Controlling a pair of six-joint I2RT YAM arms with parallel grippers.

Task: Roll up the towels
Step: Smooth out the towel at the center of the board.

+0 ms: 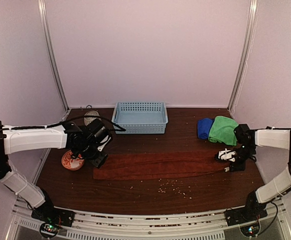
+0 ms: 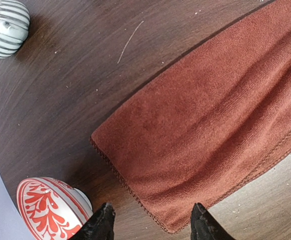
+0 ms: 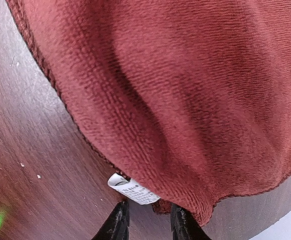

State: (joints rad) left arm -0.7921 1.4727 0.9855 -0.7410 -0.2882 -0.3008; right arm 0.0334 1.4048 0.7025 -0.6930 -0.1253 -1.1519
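Rust-red towel (image 1: 155, 166), spread lengthwise on worktop (image 1: 135, 197). Left end effector (image 2: 153, 224) released over its left end; right end effector (image 3: 149, 225) at its tagged end, grip undeterminable.

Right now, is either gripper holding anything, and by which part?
Left gripper: nothing, open over the red towel. Right gripper: at its labelled edge; grip unclear.

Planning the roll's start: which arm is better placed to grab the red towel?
Right, likely: the right fingers straddle the rust-red towel's tagged edge, while the left fingers hang open, higher over the other end.
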